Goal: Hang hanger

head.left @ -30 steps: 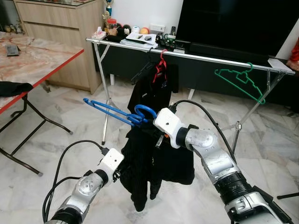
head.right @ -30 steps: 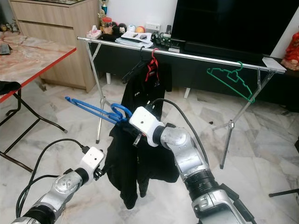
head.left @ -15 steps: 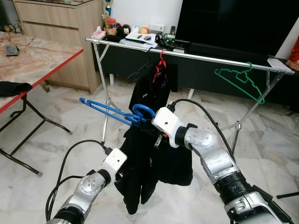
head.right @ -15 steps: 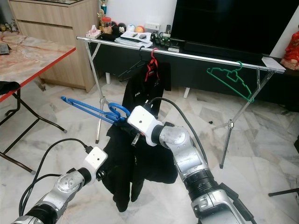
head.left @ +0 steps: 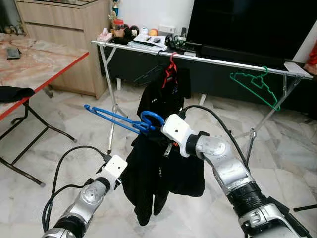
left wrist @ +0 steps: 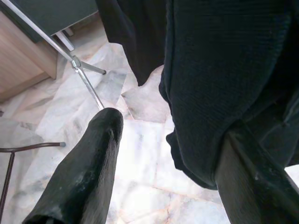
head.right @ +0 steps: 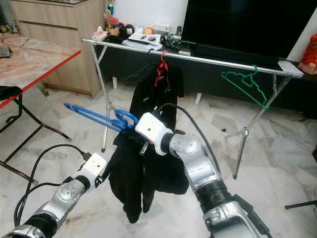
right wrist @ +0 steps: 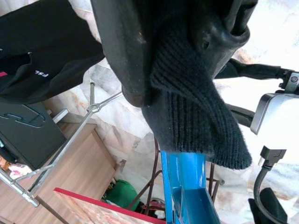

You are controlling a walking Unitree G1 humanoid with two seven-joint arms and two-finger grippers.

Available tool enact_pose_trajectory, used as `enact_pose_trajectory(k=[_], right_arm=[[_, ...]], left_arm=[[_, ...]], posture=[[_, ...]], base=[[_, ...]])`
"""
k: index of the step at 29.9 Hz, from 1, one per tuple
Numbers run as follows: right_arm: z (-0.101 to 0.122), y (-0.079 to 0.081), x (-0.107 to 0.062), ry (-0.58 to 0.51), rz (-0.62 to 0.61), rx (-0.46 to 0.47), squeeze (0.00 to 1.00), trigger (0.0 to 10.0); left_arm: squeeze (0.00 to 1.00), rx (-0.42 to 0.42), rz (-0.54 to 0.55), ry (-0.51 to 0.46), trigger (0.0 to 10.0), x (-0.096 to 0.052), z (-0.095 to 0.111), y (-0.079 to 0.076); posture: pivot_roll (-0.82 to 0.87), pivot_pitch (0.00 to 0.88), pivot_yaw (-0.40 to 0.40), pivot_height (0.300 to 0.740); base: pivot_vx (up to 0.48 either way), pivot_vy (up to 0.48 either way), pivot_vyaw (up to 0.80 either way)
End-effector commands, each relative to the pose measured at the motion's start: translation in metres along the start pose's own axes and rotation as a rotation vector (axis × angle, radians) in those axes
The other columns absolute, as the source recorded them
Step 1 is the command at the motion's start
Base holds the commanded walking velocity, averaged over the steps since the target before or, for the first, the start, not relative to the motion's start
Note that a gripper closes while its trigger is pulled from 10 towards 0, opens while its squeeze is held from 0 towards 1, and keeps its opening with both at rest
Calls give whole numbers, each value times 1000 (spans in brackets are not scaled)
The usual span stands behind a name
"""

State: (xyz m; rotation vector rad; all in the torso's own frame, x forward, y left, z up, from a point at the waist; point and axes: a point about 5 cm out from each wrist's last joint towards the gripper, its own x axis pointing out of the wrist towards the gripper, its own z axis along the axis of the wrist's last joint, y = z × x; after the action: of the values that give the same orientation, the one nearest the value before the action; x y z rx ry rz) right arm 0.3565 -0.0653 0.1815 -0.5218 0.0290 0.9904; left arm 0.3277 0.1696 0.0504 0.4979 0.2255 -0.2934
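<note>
A blue hanger [head.left: 119, 119] carries a black knit garment [head.left: 158, 173] that droops toward the floor. My right gripper [head.left: 166, 146] holds it up in mid-air, shut on the blue hanger [right wrist: 187, 186] with a fold of the knit [right wrist: 191, 116] pinched between its fingers. Low on the left, my left gripper [head.left: 123, 179] stands open just beside the garment's [left wrist: 219, 70] hanging edge, with its fingers [left wrist: 84, 177] spread wide. The silver clothes rail [head.left: 223, 62] runs across behind, above and beyond the blue hanger.
On the rail hang a black shirt [head.left: 166, 94] on a red hanger [head.left: 171, 69] and a bare green hanger [head.left: 255, 84]. A red-edged marble table [head.left: 44, 64] stands at the left. A wooden cabinet [head.left: 64, 29] and a dark TV [head.left: 247, 25] stand behind.
My left gripper has drawn back a little to the left, off the garment. The garment's loose lower end has swung slightly. The right gripper and hanger have barely moved.
</note>
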Motion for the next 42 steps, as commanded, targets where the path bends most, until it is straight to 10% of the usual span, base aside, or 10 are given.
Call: enact_pose_trajectory(k=[1, 14, 17, 42], right_arm=[[20, -6, -3, -67, -7, -48, 0, 0], [21, -2, -2, -72, 19, -47, 0, 0], [21, -2, -2, -75, 21, -46, 0, 0], [16, -2, -3, -59, 17, -38, 0, 0]], left_arm=[[0, -26, 10, 3, 2235, 1, -1, -1], [0, -63, -21, -1, 3020, 1, 0, -8], [0, -63, -16, -1, 0, 2, 0, -8], [0, -69, -9, 12, 0, 0, -5, -7]], posture=[[56, 52, -101, 740], [56, 53, -102, 740], [57, 52, -102, 740], [57, 52, -99, 740]], base=[[0, 0, 0], [0, 0, 0], [0, 0, 0], [0, 0, 0]])
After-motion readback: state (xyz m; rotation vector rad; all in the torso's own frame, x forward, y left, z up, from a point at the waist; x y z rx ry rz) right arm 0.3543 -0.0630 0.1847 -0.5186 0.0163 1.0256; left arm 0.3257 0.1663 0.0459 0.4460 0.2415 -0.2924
